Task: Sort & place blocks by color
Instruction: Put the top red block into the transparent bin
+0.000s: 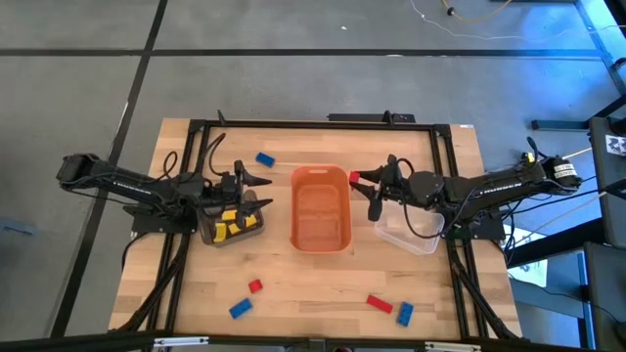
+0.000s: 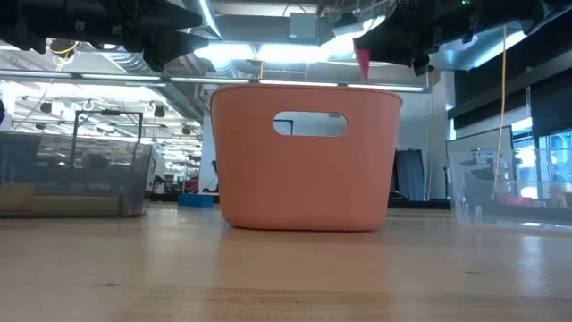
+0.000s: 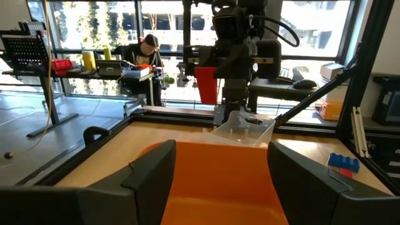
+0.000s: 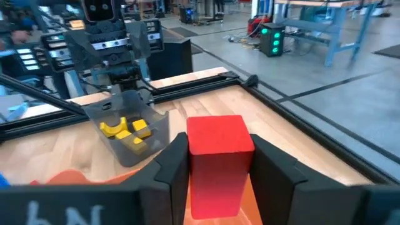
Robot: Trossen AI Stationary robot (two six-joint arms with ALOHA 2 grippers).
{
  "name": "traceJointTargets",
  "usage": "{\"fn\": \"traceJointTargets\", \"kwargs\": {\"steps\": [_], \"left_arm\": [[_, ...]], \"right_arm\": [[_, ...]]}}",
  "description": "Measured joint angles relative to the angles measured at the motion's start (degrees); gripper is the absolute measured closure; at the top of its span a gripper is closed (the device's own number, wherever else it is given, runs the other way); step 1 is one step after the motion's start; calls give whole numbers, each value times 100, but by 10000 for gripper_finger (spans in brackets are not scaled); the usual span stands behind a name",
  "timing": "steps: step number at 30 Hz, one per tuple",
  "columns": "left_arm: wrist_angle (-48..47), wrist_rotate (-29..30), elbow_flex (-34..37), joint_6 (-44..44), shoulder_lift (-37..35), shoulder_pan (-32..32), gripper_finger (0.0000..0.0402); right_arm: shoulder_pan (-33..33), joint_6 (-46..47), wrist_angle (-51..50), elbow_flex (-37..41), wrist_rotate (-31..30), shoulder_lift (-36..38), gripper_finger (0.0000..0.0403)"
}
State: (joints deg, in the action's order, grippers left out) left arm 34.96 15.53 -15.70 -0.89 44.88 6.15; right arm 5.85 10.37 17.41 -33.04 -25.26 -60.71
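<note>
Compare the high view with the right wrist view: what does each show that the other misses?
Only the high view shows the loose blue block and all the red and blue blocks along the near edge. Only the right wrist view shows the red block's flat face up close between the right claw's fingers. Both show the dark bin holding yellow blocks.

Middle: a tub (image 1: 321, 208) sits in the table's (image 1: 313, 298) center.
Left: a bin (image 1: 233, 227) with blocks (image 1: 227, 224) inside.
Right: another bin (image 1: 411, 235) beside the tub.
Front: four blocks (image 1: 254, 286) lie apart.
Above tub's right edge: right gripper (image 1: 360, 179) holding one block (image 1: 355, 178).
</note>
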Motion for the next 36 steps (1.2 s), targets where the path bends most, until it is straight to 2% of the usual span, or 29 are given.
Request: {"fn": "traceJointTargets", "kwargs": {"steps": [3,5,7,9,13,16,20,24,28,36], "left_arm": [[0,0,0,2,0,0,158],[0,0,0,2,0,0,158],[2,2,0,4,0,-2,158],[0,2,0,6,0,-4,158],[0,2,0,11,0,-2,158],[2,2,0,11,0,-2,158],[-3,2,0,-2,-1,-2,158],[-82,2,0,-7,0,-2,158],[-107,4,0,-8,0,-2,158],[-109,4,0,-11,0,-2,158]], "right_arm": [[32,180,-31,-14,507,0,273],[190,297,-423,-193,676,0,273],[435,478,-1244,-520,541,0,273],[724,854,-2409,-892,107,-33,273],[1272,2116,-4670,-1488,-489,-210,273],[1552,3363,-6071,-1655,-615,-411,273],[1698,4654,-7084,-1517,-468,-682,273],[1690,5368,-7367,-1226,-219,-1015,273],[1578,5585,-7226,-907,-6,-1330,273],[1208,4806,-6248,-471,731,-1722,273]]}}
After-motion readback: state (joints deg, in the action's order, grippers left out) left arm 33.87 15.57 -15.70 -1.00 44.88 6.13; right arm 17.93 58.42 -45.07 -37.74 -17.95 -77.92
